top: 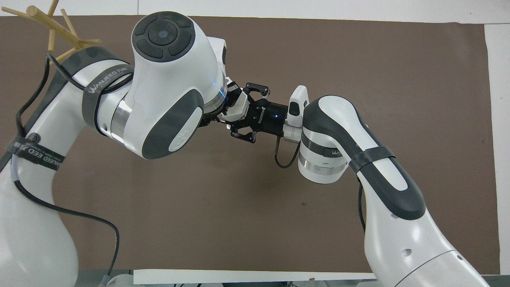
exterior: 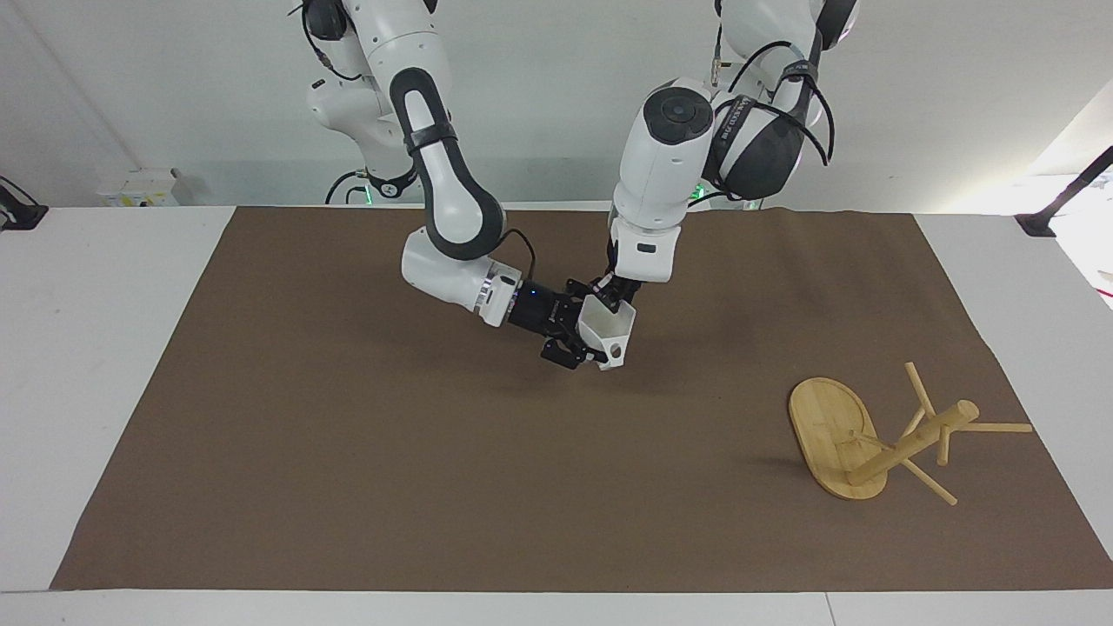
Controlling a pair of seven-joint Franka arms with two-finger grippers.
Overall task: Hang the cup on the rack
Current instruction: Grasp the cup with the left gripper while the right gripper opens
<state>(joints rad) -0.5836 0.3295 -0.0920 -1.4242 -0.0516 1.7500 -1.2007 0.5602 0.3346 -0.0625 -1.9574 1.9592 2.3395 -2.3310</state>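
Over the brown mat (exterior: 348, 452), well apart from the upright rack (exterior: 869, 435), the right gripper (exterior: 581, 341) holds the white cup (exterior: 609, 329). The left gripper (exterior: 613, 289) pinches its rim; releasing early risks a drop.

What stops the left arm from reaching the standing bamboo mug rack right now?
Probably yes: only bare brown mat separates it from the standing bamboo mug rack. But the left tool is at the small white faceted cup in the right tool.

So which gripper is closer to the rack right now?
Left. The left gripper and right gripper both meet at the cup mid-table, but the left is slightly more toward the upright rack.
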